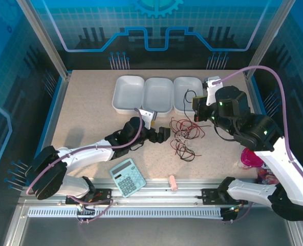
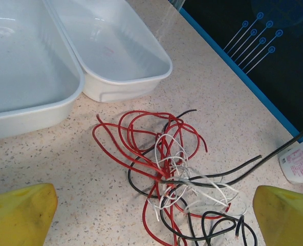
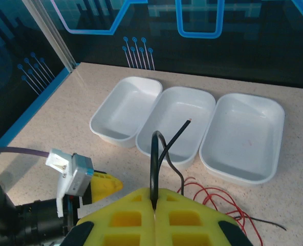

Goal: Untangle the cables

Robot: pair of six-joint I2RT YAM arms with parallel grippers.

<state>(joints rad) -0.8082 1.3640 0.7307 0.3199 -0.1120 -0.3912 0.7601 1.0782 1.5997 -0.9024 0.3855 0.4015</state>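
The right gripper [image 3: 155,207] has its yellow fingers pressed together on a black cable [image 3: 153,159], which rises out of the seam between them, bends, and ends in a free tip over the middle tray. In the top view, the right arm reaches from its base at lower right up and inward. Its gripper [image 1: 197,110] is held above the table [image 1: 90,113] at the near edge of the right tray [image 1: 181,92], and the black cable [image 1: 188,95] loops over that tray. The left gripper [image 2: 154,215] is spread wide, with one yellow fingertip [image 2: 21,212] at lower left of the wrist view and the other at lower right. The left arm lies low and stretched from lower left toward frame centre, its gripper [image 1: 163,134] just left of the cables [image 1: 185,136]. The cables [image 2: 172,174] form a red, black and white tangle on the table between the spread fingers and beyond them, below the row of three white trays [image 1: 158,95]. One black strand leaves the tangle toward the right edge of the left wrist view. A calculator [image 1: 127,177] and a small pink block [image 1: 173,183] lie at the lower edge of the table. A pink object [image 1: 250,158] stands at the right, partly hidden by the right arm.
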